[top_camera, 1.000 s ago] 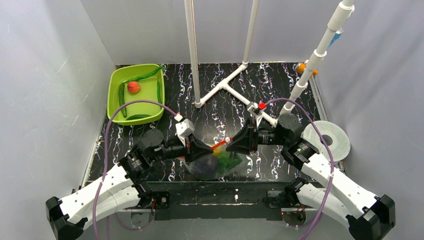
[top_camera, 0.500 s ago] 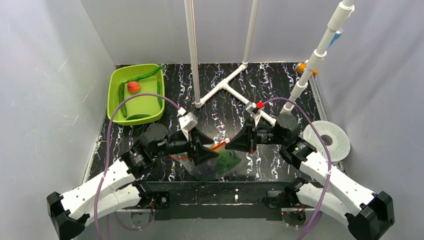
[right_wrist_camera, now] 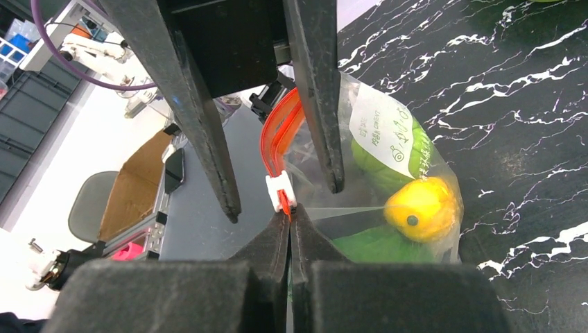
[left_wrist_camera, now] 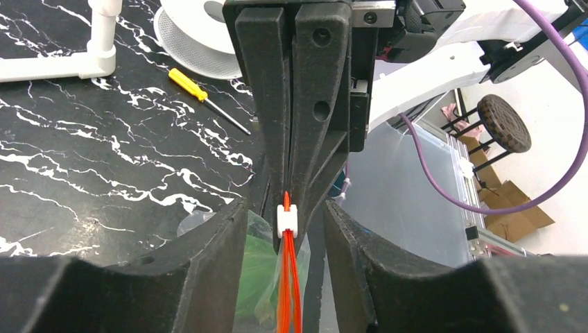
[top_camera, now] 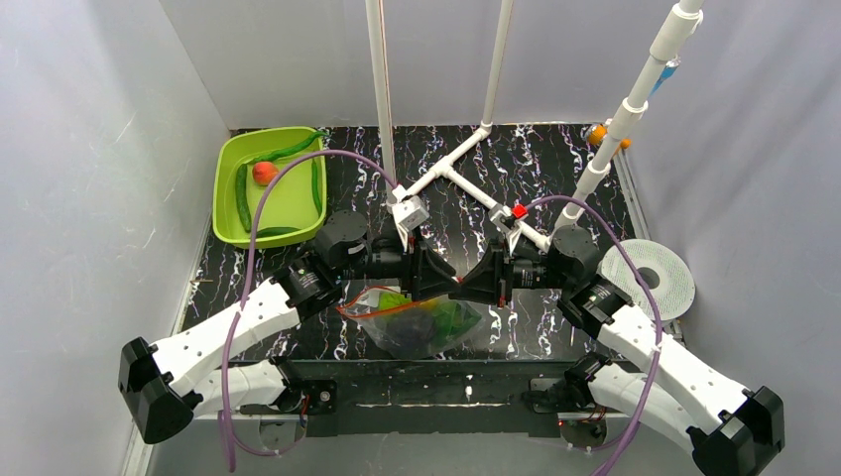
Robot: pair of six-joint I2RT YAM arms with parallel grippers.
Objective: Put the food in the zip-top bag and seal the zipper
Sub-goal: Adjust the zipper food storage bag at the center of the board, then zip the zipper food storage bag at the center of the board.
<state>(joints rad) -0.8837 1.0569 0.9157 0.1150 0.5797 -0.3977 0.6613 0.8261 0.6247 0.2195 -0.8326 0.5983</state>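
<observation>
The zip-top bag [top_camera: 421,325] lies at the near middle of the table. It holds a yellow piece [right_wrist_camera: 421,206], a lime-green fruit [right_wrist_camera: 388,156] and leafy green [right_wrist_camera: 378,246]. My right gripper [right_wrist_camera: 289,212] is shut on the end of the red-orange zipper [right_wrist_camera: 277,135], just behind its white slider [right_wrist_camera: 281,189]. My left gripper [left_wrist_camera: 286,208] is open, with one jaw on each side of the zipper [left_wrist_camera: 291,291] and slider [left_wrist_camera: 286,220]; I see no contact. The two grippers [top_camera: 443,281] [top_camera: 466,288] meet tip to tip. A red-orange fruit [top_camera: 264,173] and long green pods [top_camera: 243,196] lie in the green bin [top_camera: 288,203].
A white pipe frame [top_camera: 441,174] stands behind the grippers. A white spool [top_camera: 650,278] sits at the right edge, with a yellow screwdriver [left_wrist_camera: 201,94] near it. An orange-handled tool [top_camera: 598,134] lies at the back right. Grey walls enclose the table.
My left gripper has moved right along the zipper, from close by up to the right gripper's tips. The right arm has stayed put, holding the zipper end.
</observation>
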